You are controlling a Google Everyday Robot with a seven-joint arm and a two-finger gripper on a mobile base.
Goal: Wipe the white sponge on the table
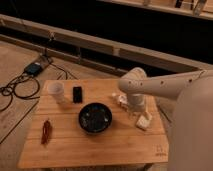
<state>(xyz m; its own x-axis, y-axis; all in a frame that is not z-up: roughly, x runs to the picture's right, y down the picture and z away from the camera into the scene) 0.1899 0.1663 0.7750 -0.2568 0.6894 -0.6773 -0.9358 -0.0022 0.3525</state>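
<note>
1. Pincer (pixel 135 112) at the end of my white, rounded robot arm (pixel 165 86) hangs low over the right-hand side of the tabletop, as the camera sees it, just beside the sponge. The arm's thick wrist hides it, so I cannot tell whether it is open or closed.
2. Small off-white rectangular soft sponge (pixel 144 121) lies flat on the rectangular light-brown plank table (pixel 100 150). It is close to the right-hand edge, about midway between the far and near edges. I cannot tell whether the pincer touches it.
3. I judge the arm stands there to come down on the sponge from above, since wiping needs it pressed flat to the planks.
4. Elongated white labelled bottle (pixel 120 98) lies just beyond the wrist toward the far edge, near enough to be knocked by a stroke.
5. Round black bowl (pixel 95 118) sits mid-table, so the bare wood toward the near right corner seems the safer wiping path.
6. White cup (pixel 56 91) and a small black rectangular block (pixel 77 94) stand near the far left corner. A dark red elongated item (pixel 46 131) lies by the left edge. All three are well apart from the sponge.
</note>
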